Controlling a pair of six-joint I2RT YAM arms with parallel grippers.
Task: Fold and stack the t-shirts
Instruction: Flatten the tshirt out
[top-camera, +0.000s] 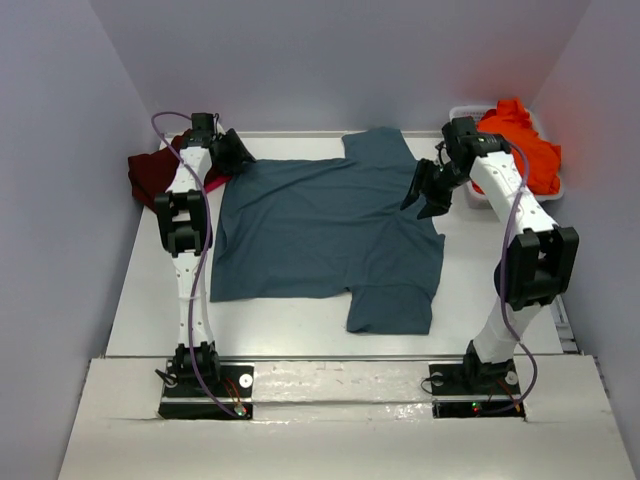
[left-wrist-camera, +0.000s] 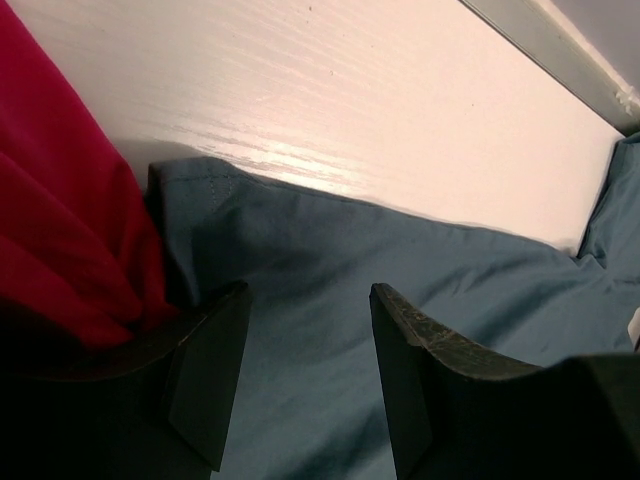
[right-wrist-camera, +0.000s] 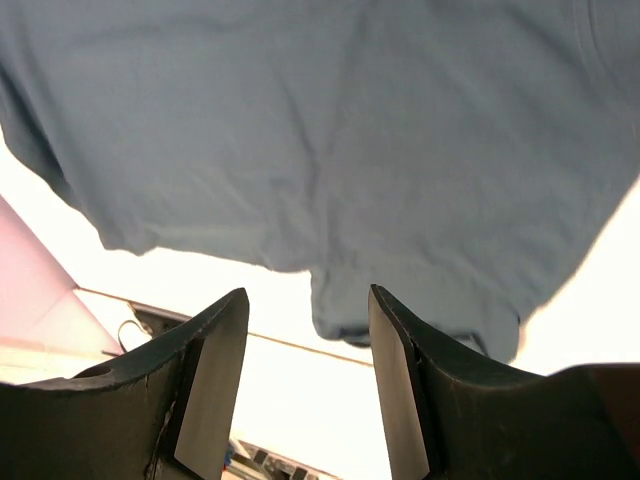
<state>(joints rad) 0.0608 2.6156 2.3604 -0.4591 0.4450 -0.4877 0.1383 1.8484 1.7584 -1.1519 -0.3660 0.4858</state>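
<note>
A slate teal-blue t-shirt (top-camera: 330, 225) lies spread flat in the middle of the table. My left gripper (top-camera: 243, 158) hovers open over its far left corner, and the left wrist view shows teal cloth (left-wrist-camera: 330, 260) between the open left gripper (left-wrist-camera: 310, 300) with nothing pinched. A dark maroon t-shirt (top-camera: 150, 175) lies bunched just left of that corner, seen also as the maroon t-shirt (left-wrist-camera: 60, 230). My right gripper (top-camera: 420, 208) stands open above the shirt's right edge; in its wrist view the teal cloth (right-wrist-camera: 320, 130) lies beyond the open right gripper (right-wrist-camera: 308, 300). An orange t-shirt (top-camera: 525, 140) sits at the back right.
The orange shirt rests in a white tub (top-camera: 466, 112) at the back right corner. Walls close the table (top-camera: 150, 300) on the left, right and far sides. The arm bases stand at the near edge.
</note>
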